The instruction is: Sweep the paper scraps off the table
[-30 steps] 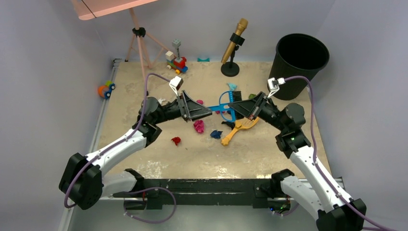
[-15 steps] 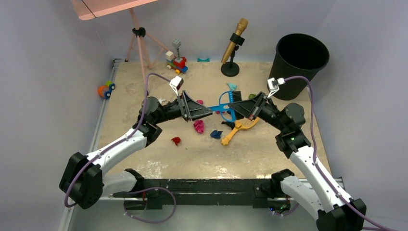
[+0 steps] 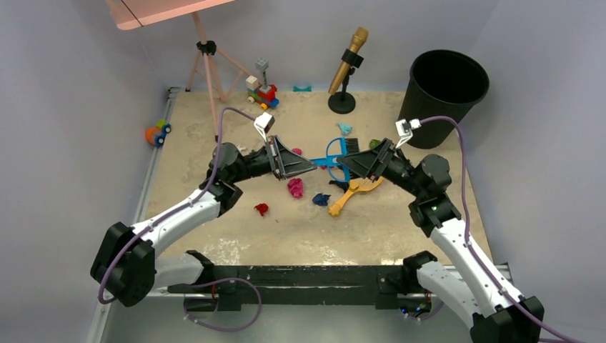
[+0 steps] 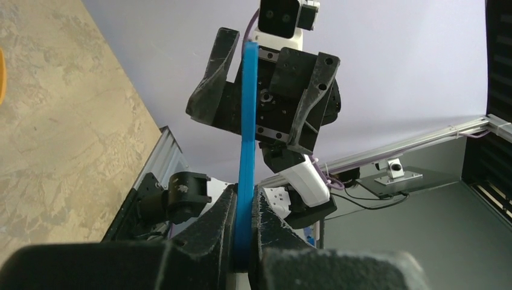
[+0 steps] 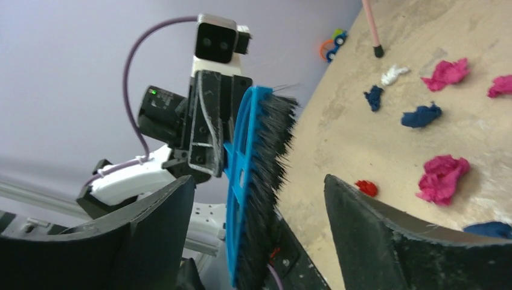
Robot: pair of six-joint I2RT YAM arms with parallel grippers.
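Right now the brush [image 5: 241,175] runs 9-to-3 between my arms: the left gripper [image 4: 244,202] pinches its handle, the right gripper [image 5: 256,199] gapes wide around the bristles. Most paper scraps [image 3: 295,188] lie around the middle of the table [image 3: 386,221], nearer the left arm

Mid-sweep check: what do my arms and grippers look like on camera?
The left arm and right arm match: white links between black joints. A purple cable runs along each to a small white camera at the wrist. The left gripper and right gripper are black, two-fingered and wedge-shaped. A green light glows on the left arm.
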